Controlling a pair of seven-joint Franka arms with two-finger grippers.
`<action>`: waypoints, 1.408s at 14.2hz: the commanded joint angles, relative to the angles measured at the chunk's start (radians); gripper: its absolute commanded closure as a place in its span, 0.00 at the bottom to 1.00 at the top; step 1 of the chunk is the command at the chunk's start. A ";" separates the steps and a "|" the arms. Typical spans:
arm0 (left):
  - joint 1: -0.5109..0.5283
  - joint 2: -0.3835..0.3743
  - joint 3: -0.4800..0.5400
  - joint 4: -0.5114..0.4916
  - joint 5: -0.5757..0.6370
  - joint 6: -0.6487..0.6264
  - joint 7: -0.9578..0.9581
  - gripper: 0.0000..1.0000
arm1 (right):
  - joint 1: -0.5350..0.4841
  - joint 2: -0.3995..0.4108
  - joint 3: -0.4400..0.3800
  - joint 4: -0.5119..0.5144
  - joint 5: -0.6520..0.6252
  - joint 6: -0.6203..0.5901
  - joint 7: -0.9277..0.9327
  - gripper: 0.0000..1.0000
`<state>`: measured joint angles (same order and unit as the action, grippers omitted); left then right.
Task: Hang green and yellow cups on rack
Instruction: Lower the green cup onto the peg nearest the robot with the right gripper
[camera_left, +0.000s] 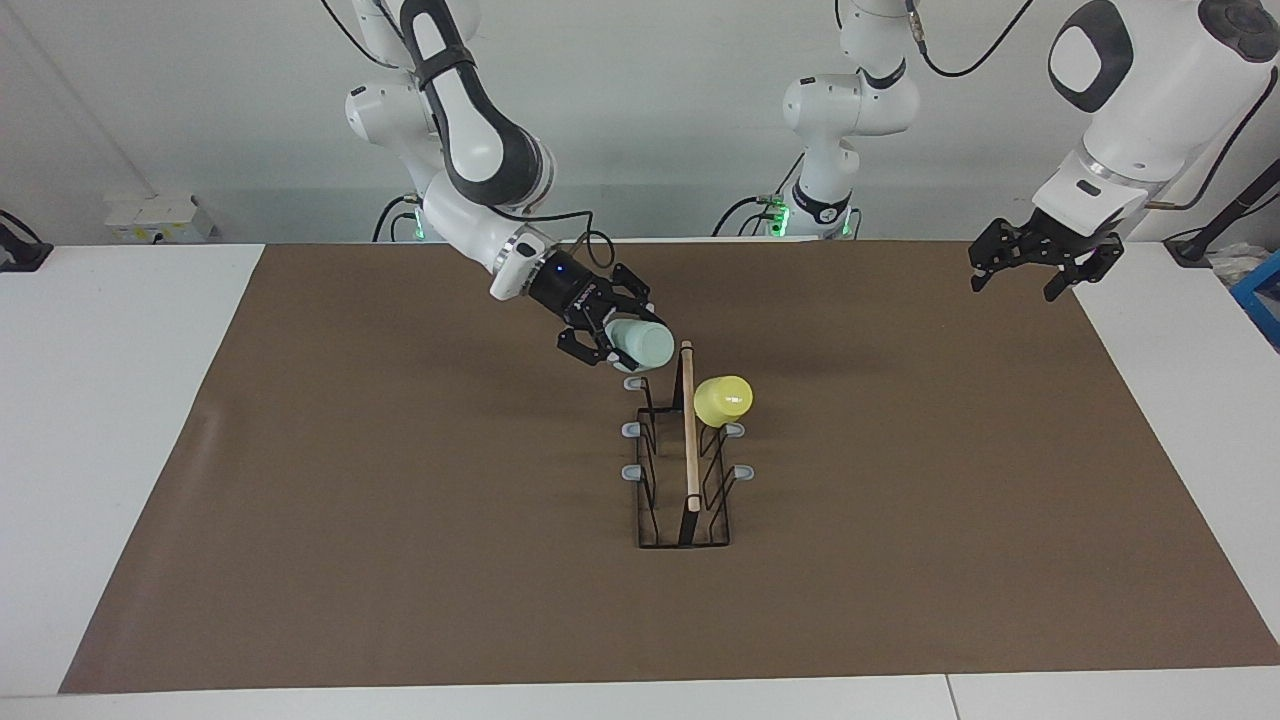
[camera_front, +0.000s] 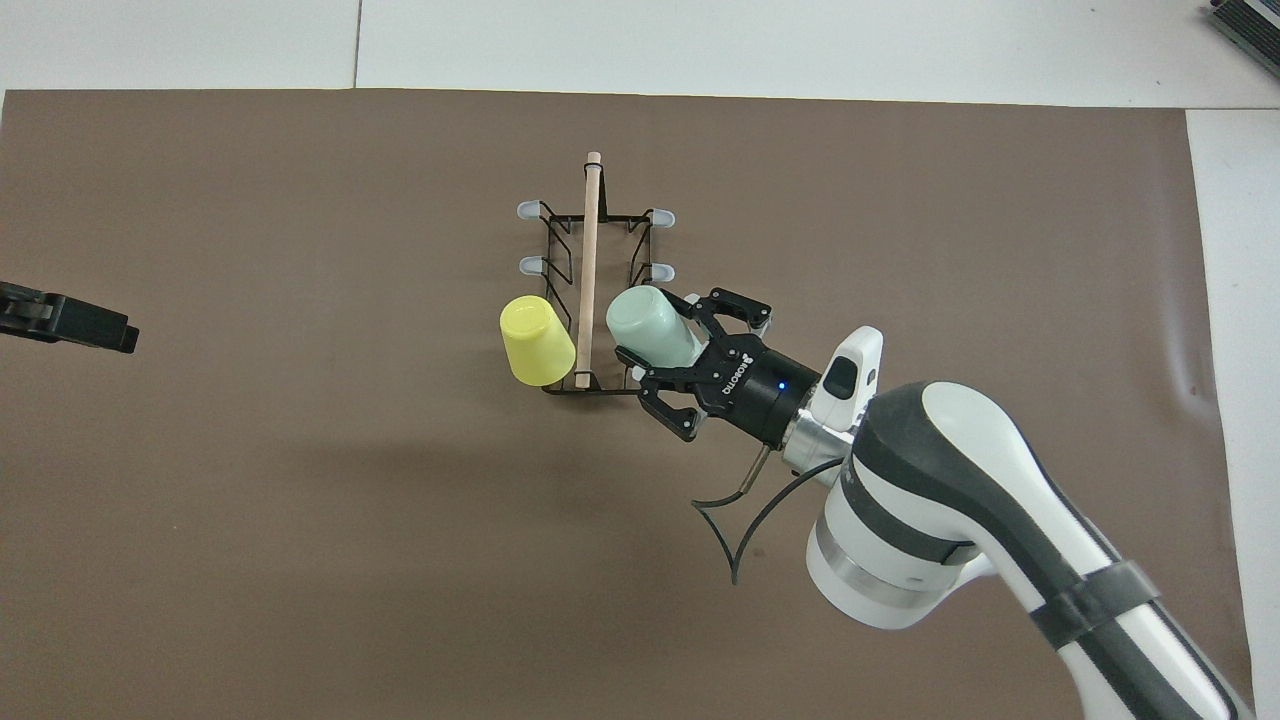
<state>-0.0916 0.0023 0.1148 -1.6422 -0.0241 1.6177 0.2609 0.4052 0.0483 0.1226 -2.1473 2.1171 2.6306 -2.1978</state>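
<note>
1. While the yellow cup (camera_left: 723, 399) sits tipped on the rack (camera_left: 684, 470), on the prong nearest the robots on the side toward the left arm's end of the table, the right gripper (camera_left: 618, 341) carries the green cup (camera_left: 640, 344)
2. That green cup lies on its side in the air, base pointing at the rack's wooden rod (camera_left: 688, 425), over the rack's corner nearest the robots on the right arm's side
3. The right gripper's fingers are clamped around the green cup's rim end, pinching it firmly
4. In the overhead view the green cup (camera_front: 653, 325) covers the rack's nearest prong on that side; whether it touches the prong, I cannot tell
5. Two grey-tipped prongs on that same side of the rack (camera_front: 594, 300) stand bare
6. The left gripper (camera_left: 1040, 270) waits in the air well apart from the rack, over the brown mat's (camera_left: 400, 500) edge toward the left arm's end, fingers spread wide, nothing between them
</note>
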 joint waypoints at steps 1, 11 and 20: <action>0.000 -0.030 0.000 -0.033 0.004 0.010 0.000 0.00 | -0.017 0.034 0.006 0.010 0.085 -0.031 -0.101 0.95; 0.000 -0.030 0.000 -0.033 0.003 0.010 0.001 0.00 | -0.019 0.090 0.006 0.062 0.128 -0.043 -0.160 0.95; 0.000 -0.030 0.000 -0.033 0.003 0.010 0.000 0.00 | -0.020 0.102 0.005 0.095 0.127 -0.004 -0.160 0.95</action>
<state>-0.0916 0.0023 0.1148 -1.6422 -0.0241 1.6177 0.2609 0.3988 0.1296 0.1211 -2.0730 2.2228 2.6060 -2.3198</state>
